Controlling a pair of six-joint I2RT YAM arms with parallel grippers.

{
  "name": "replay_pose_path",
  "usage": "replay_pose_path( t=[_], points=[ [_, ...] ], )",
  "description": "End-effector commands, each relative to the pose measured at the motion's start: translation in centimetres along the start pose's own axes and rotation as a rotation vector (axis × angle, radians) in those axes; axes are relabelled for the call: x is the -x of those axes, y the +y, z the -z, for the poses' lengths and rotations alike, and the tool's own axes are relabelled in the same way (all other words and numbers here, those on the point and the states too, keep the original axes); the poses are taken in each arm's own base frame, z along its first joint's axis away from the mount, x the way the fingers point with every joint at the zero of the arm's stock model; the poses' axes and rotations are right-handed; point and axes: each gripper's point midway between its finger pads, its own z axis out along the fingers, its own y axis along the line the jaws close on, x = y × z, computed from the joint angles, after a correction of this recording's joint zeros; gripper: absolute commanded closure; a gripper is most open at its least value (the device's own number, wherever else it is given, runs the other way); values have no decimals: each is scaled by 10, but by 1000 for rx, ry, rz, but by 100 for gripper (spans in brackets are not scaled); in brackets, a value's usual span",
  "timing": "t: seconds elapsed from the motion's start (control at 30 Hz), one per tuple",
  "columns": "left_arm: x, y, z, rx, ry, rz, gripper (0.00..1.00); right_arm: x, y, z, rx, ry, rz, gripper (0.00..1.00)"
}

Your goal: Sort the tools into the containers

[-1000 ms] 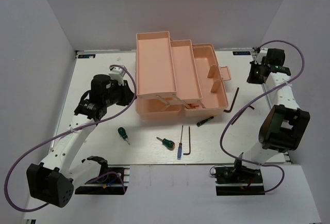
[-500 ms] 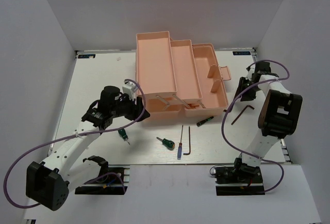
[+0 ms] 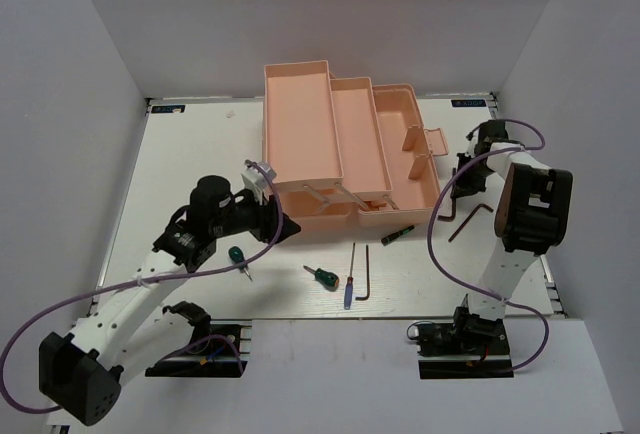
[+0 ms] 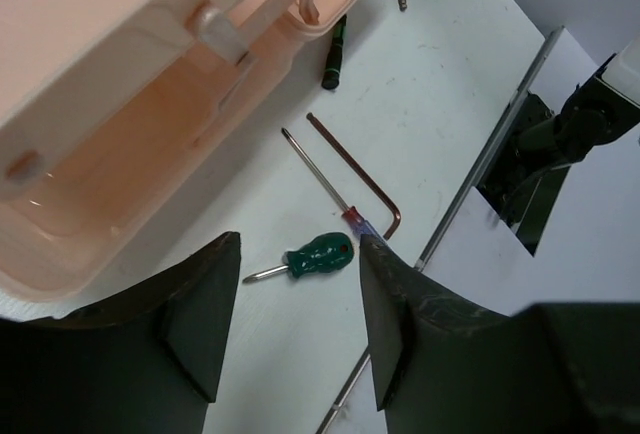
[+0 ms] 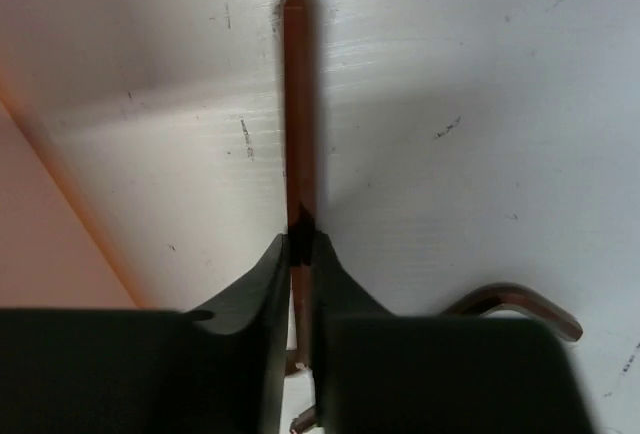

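Now the right gripper (image 5: 300, 242) is pinched on the slim hex key (image 5: 298, 104) at centre frame, lying on the table (image 5: 450, 74) beside the toolbox (image 5: 30, 214), and so thin a shaft could swivel or slip on lifting.

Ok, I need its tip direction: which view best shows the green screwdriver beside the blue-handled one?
Left wrist: the green screwdriver lies close, sharp and whole, tip pointing frame-left. Top external shows it whole but tiny; right wrist misses it.
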Motion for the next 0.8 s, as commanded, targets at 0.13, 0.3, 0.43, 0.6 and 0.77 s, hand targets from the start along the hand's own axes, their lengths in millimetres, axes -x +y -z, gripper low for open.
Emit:
replay_pose_path(
  t=[0.13, 0.3, 0.43, 0.6, 0.77],
  points=[
    [-16, -16, -21, -67, 71, 0, 41, -14, -18, 18, -82, 14, 1, 100],
    [-23, -28, -33, -90, 122, -12, 40, 1, -36, 64, -188, -117, 59, 100],
    [-35, -44, -53, -116, 202, -38, 38, 25, -38, 116, -238, -276, 121, 100],
    [-50, -58, -76, -104, 294, -112, 37, 38, -10, 166, -128, -392, 176, 100],
    [-61, -77, -97, -102, 316, -254, 37, 40, 79, 182, 304, -377, 307, 100]
  ],
)
